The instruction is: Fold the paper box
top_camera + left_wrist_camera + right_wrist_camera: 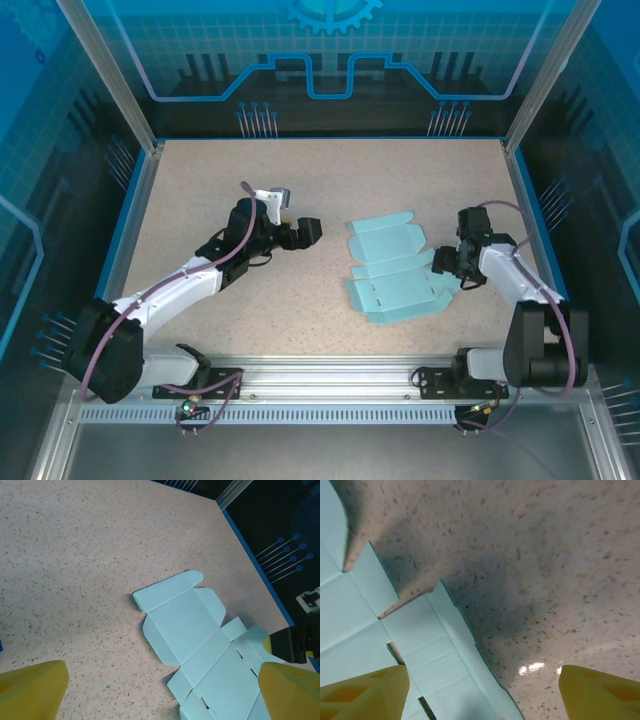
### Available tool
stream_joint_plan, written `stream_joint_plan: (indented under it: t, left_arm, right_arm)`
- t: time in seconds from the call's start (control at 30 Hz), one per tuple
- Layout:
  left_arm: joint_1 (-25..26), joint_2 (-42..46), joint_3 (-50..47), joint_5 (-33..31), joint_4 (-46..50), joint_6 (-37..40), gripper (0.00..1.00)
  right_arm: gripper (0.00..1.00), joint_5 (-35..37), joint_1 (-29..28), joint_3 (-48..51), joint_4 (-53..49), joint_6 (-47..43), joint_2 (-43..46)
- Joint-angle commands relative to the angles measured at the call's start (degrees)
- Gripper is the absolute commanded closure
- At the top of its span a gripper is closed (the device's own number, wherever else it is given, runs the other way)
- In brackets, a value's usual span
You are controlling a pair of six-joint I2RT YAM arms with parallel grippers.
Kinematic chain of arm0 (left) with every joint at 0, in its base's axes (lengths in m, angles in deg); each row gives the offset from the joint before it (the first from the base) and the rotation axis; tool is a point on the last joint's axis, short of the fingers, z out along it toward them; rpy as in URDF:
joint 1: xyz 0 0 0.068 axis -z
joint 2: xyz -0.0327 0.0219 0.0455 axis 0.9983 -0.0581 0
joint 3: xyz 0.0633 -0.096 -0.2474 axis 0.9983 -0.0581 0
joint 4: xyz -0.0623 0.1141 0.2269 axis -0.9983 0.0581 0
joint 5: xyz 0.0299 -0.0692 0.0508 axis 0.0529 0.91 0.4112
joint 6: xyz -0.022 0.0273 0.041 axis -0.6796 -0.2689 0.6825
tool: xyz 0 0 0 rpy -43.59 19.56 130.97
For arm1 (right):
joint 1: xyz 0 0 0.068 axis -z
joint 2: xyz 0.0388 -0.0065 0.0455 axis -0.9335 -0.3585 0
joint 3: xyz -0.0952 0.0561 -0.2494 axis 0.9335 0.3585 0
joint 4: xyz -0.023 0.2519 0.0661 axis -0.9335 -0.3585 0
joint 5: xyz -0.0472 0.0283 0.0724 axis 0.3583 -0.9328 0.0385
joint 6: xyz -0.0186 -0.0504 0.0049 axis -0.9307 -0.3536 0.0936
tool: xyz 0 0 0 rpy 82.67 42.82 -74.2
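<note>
card: pale cyan paper box (392,268), flat unfolded sheet, right of centre in the top view.
right gripper (447,262): jaws apart, nothing clamped; set at the sheet's right edge.
left gripper (300,232): released wide; held left of the sheet, apart from it.
step: edge flap judged next to be lifted; a finger is best slid under the card so the crease is followed, not crumpled.
</note>
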Motion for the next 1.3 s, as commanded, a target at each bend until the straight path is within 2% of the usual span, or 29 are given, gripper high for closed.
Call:
stream_joint_plan:
  t: [0.0, 0.4, 0.5, 0.57, 0.67, 0.8, 0.93, 1.03, 1.13, 1.27]
  left_arm:
    - [0.26, -0.31, 1.20, -0.08, 1.46, -0.41, 0.01]
    - [0.26, -0.33, 1.72, -1.13, 3.27, 0.50, 0.01]
    - [0.30, 0.19, 1.59, -1.76, 3.33, -0.16, 0.01]
    - [0.31, 0.40, 1.68, -1.86, 2.84, -1.83, 0.01]
    - [0.32, 0.31, 2.55, -1.48, 1.84, -3.61, 0.01]
    - [0.31, -0.52, 6.19, -0.90, 1.54, -1.51, 0.01]
    - [0.33, -2.05, 9.46, -1.13, -1.98, 5.89, 0.02]
    - [0.31, -4.05, 12.97, 3.81, -2.97, 15.44, 0.07]
    - [0.32, -5.99, 17.84, 10.81, -0.04, 27.51, 0.10]
    - [0.77, -6.14, 25.46, 17.38, 9.89, 41.89, 0.15]
  right_arm:
    - [0.27, -1.20, 0.87, -3.31, -2.39, 0.03, -3.27]
    - [0.60, -2.89, 0.90, -7.01, -1.36, -3.63, -10.67]
    - [0.70, -3.34, 0.57, -7.24, -0.83, -4.82, -11.07]
    - [0.81, -3.81, 0.05, -7.41, -0.50, -6.34, -10.92]
    - [0.93, -5.96, -1.71, -7.74, 0.16, -9.08, -9.69]
    - [1.00, -7.62, -7.38, -9.01, 1.17, -12.97, -5.20]
    - [1.00, -7.53, -13.12, -12.16, 2.15, -16.28, 0.07]
    - [1.00, -13.11, -14.12, -14.15, 2.91, -20.27, 3.68]
    - [1.00, -19.16, -14.30, -15.54, 3.90, -25.46, 6.36]
    - [1.00, -23.64, -15.14, -17.50, 3.74, -30.64, 7.74]
